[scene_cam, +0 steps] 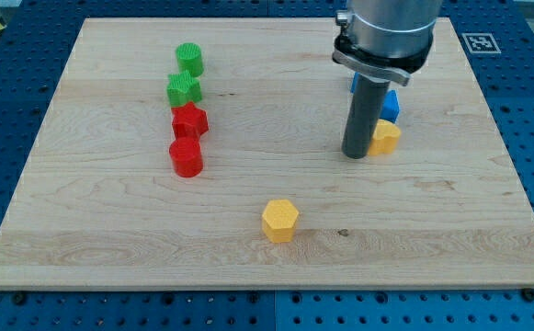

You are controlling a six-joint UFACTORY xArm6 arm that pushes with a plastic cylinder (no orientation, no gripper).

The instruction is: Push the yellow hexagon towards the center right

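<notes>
Waiting to start: yellow hexagonal block (279, 221) sits untouched near the bottom edge; my tip (356, 154) is well apart, right-centre. No jaws, just rod.

My tip (356, 154) stands upright, touching down.

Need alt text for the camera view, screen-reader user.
My tip rests on a wooden board beside a yellow block, far from the yellow hexagon near the view's bottom. Two green and two red blocks line the left; blue blocks sit behind the rod.
</notes>
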